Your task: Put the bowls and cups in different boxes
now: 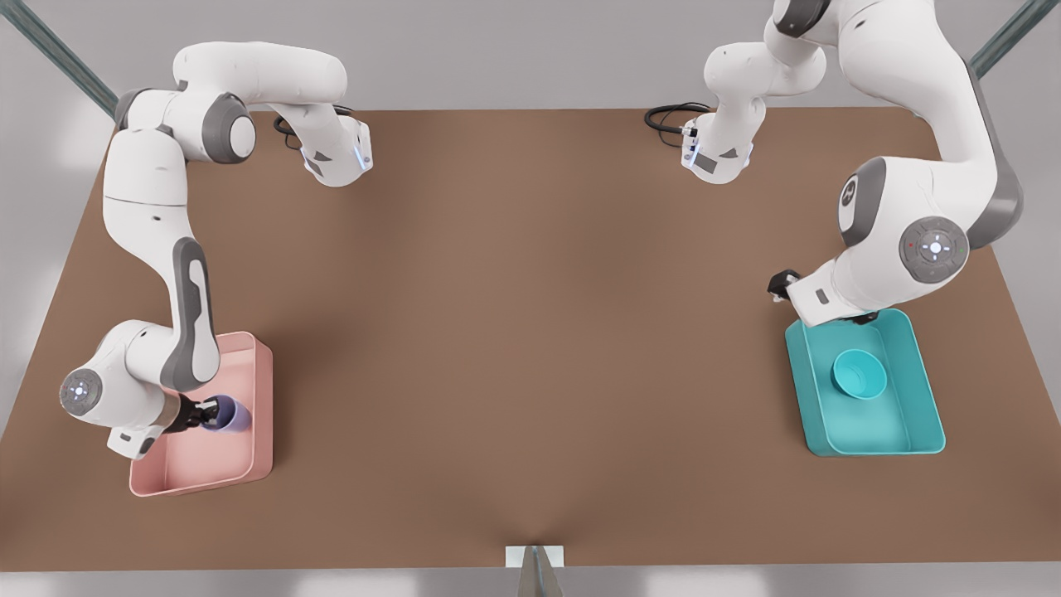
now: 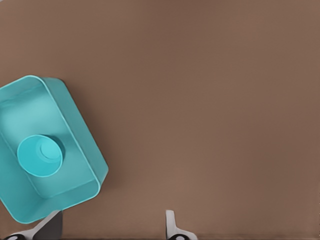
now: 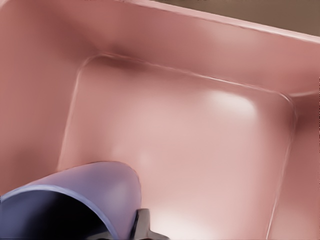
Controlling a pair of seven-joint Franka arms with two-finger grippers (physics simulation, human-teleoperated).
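The job looked almost finished. The teal bowl (image 1: 859, 373) sat flat on the floor of the teal box (image 1: 927, 431), which lay on the brown table (image 1: 530, 332) at the front view's right. Nothing was holding the bowl, so that half looked done.

The left end effector (image 2: 112, 226) was the one by the teal box. It was up above the table beside the box, not touching the bowl. Its 2 fingers (image 2: 171, 222) stood wide apart with nothing between them. I think that arm was just waiting.

The other half was not quite done. The purple cup (image 1: 233, 414) was over the pink box (image 1: 257, 464) at the front view's left, and the right end effector (image 1: 204, 413) was clenched on it. The cup lay tipped on its side, with its dark open mouth turned back toward the wrist. In the right wrist view the cup (image 3: 90, 187) hung over the pink floor (image 3: 175, 150) of the box. I could not tell if it touched the floor or was a little above it.

So 1 thing was home and 1 was nearly home. What was left, I think, was to lower the cup if it needed it, let go, and lift the arm away. Because the cup was tipped, it might roll a bit inside the box when set free.
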